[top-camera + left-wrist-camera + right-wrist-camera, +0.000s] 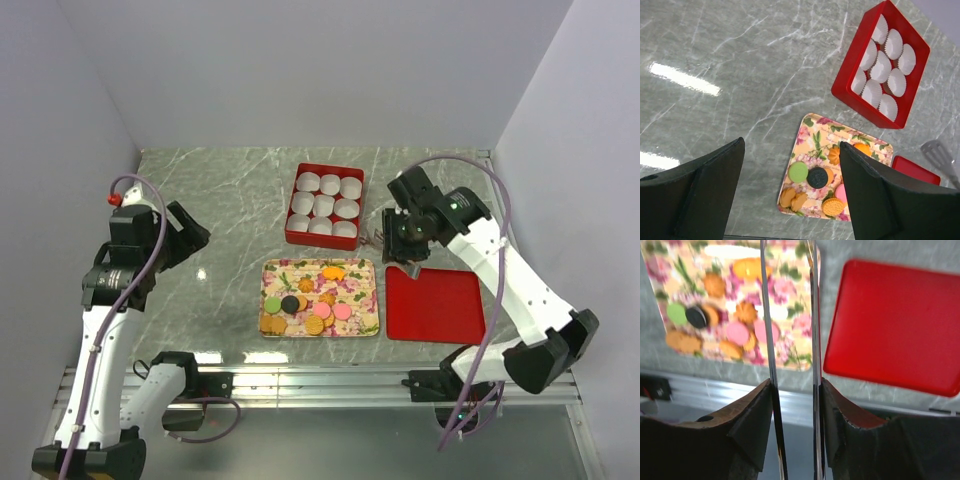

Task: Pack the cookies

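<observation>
The cookies [305, 300] lie in orange, brown, pink, green and black on a floral tray [370, 268] at the table's front centre. My right gripper [402, 243] hangs above the gap between tray and red lid, shut on metal tongs [767, 340] whose two thin blades run between its fingers [752, 415]. Past those blades I see the cookies [735, 332] on the tray [790, 290]. My left gripper [791, 146] is open and empty, high over the table's left side, with the cookies [816, 177] off to its right. The tongs' slotted tip [939, 154] shows at the right.
A red box [293, 236] with several white paper cups stands behind the tray. It appears again in the left wrist view as the red box [850, 95]. Its flat red lid [435, 303] lies right of the tray. White walls close in on both sides.
</observation>
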Motion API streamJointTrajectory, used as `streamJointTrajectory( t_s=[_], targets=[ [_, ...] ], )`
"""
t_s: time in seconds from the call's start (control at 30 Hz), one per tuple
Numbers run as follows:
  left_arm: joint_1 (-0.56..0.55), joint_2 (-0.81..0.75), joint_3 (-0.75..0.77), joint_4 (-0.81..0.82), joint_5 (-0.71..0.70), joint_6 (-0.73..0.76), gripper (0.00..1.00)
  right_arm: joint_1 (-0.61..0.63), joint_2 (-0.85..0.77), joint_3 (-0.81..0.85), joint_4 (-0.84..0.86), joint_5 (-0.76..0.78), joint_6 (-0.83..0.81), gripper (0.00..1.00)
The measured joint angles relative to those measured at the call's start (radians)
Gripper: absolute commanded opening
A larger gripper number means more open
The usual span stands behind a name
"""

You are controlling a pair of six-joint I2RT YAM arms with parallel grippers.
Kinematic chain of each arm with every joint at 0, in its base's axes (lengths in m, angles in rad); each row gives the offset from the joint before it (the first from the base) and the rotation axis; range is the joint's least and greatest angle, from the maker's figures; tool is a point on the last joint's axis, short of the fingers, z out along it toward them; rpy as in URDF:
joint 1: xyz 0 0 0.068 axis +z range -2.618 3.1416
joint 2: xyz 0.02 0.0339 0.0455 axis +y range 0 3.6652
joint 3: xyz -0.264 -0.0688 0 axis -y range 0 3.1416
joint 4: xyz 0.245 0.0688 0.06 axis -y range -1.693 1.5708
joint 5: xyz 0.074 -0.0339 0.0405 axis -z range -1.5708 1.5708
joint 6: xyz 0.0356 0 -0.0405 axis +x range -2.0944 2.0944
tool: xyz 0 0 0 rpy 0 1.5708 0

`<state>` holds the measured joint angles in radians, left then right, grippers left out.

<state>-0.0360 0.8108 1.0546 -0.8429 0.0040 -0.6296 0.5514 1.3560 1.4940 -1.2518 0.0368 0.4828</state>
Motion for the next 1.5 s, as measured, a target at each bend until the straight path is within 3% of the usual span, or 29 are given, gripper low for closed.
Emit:
streamJointTrajectory(
  t_s=[0.3, 0.67, 1.5],
  targets=[
    [-0.022, 0.041, 0.0, 0.04, 0.021, -0.012, 0.81, 0.163, -0.028, -0.031, -0.042, -0.058, 0.023, 0.51],
    [-0.032, 0.05, 0.0, 0.058, 0.026, -0.015, 0.81, 0.314, 0.105, -0.03, -0.035, -0.037, 0.033, 0.61],
    [-0.048, -0.004, -0.03, 0.058, 0.003, -0.002, 0.83, 0.352, 0.349, 0.077, -0.058, 0.079, -0.012, 0.63]
  ],
)
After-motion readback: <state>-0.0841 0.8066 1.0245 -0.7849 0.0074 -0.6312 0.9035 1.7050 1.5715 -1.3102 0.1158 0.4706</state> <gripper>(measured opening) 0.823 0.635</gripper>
